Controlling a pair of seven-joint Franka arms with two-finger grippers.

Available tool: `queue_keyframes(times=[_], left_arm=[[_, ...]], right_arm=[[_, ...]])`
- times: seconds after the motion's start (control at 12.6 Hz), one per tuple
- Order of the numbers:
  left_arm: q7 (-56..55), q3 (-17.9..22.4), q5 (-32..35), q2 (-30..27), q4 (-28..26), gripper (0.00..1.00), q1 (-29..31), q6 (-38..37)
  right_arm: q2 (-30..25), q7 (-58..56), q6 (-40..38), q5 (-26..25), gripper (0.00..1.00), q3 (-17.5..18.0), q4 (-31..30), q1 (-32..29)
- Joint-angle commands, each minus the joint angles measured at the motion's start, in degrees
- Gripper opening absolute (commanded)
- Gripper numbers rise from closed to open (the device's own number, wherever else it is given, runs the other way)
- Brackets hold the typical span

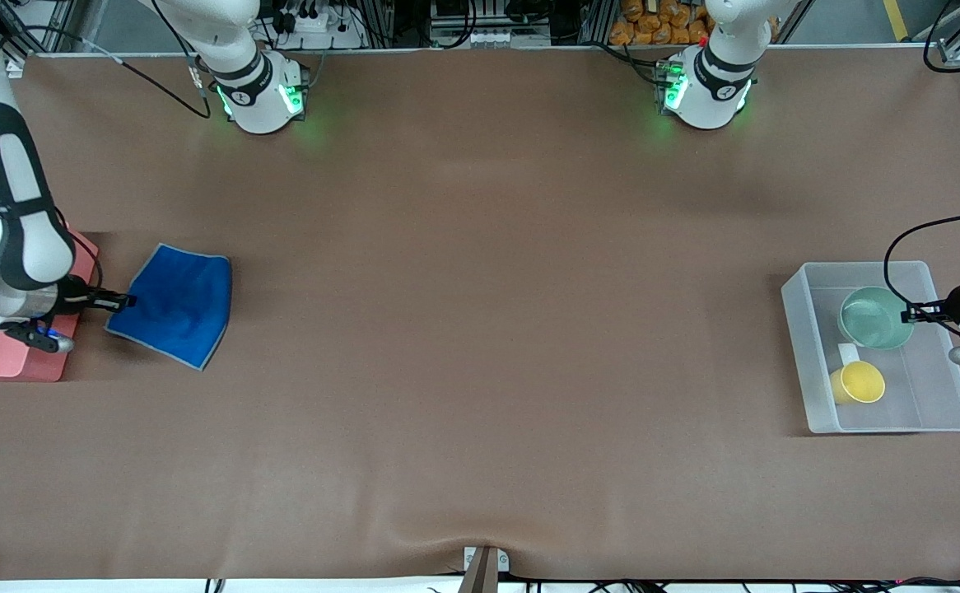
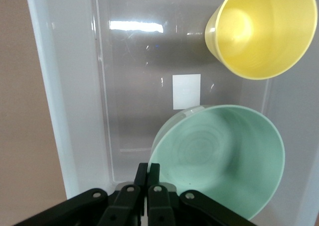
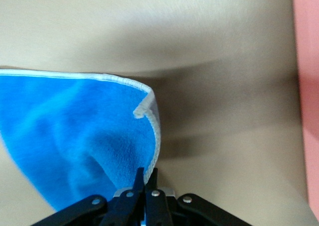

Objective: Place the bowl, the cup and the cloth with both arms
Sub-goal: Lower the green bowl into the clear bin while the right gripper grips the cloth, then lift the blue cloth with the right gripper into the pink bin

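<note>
The blue cloth lies on the table at the right arm's end, beside the red tray. My right gripper is shut on the cloth's edge and the cloth is slightly lifted there. The mint-green bowl sits in the clear bin at the left arm's end. My left gripper is shut on the bowl's rim. The bowl is tilted. The yellow cup stands upright in the same bin, nearer the front camera; it also shows in the left wrist view.
A red tray lies at the table edge under the right arm's wrist. A white label is on the bin floor. The two arm bases stand along the table's back edge.
</note>
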Motion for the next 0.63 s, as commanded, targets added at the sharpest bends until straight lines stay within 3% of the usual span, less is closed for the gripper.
queue_keyframes(times=[0.0, 0.24, 0.55], left_arm=[[0.91, -0.06, -0.85, 0.74, -0.6, 0.0, 0.75, 2.0], [1.17, -0.14, -0.94, 0.74, -4.3, 0.0, 0.75, 6.93], [1.87, -0.14, -0.94, 2.05, -5.71, 0.0, 0.75, 9.31]], right_arm=[[-5.84, -0.98, -5.25, 0.65, 0.0, -0.13, 1.06, 0.15], [-11.29, -4.04, -14.56, -4.78, 0.0, -0.21, 7.55, -0.46], [-11.83, -16.5, -25.74, -11.19, 0.0, -0.57, 21.44, -6.33]])
